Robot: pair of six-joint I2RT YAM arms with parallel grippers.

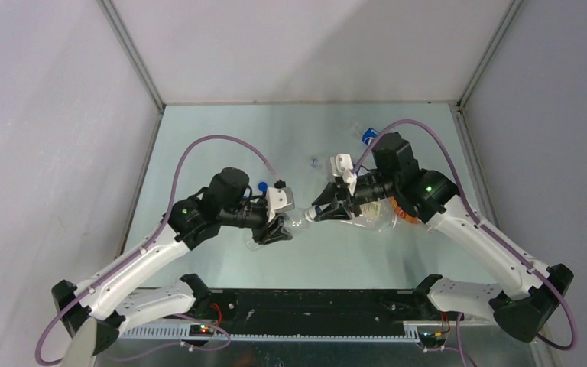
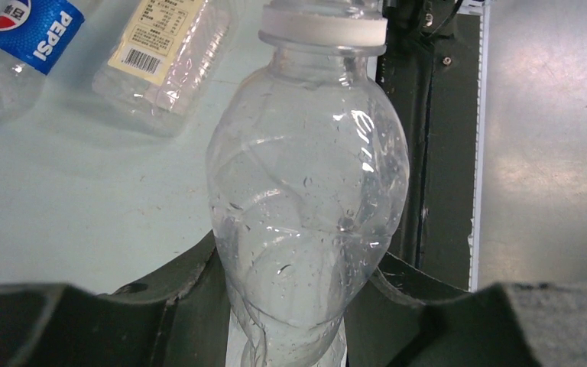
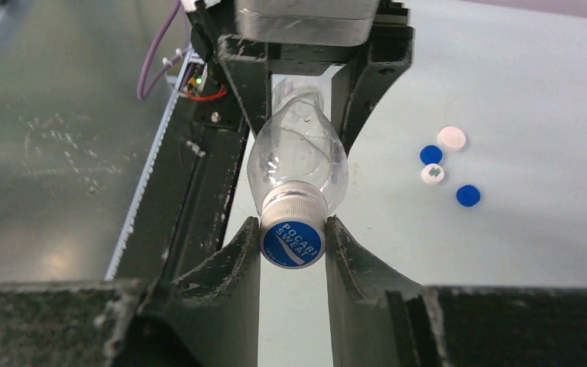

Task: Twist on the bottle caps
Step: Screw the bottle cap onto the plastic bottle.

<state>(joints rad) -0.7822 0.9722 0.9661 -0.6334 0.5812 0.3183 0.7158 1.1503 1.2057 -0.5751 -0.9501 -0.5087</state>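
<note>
Bottle (image 2: 306,191): clear, held between both claws.
Left claw (image 2: 298,264): clamped on the bottle's body, judged to stop it turning.
Right claw (image 3: 293,228): pinched on the cap (image 3: 293,243) seated at the neck, placed for twisting.
Loose caps (image 3: 451,138): four, laid on the worktop (image 3: 550,92) beside the left claw, apart from it.

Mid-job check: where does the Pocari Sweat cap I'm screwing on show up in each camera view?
Top external: the Pocari Sweat cap is near picture centre, tiny and hard to make out.
Left wrist: top edge, just right of centre, seen side-on.
Right wrist: lower centre, blue face toward the camera.
Shared landmark: the clear bottle it sits on.
</note>
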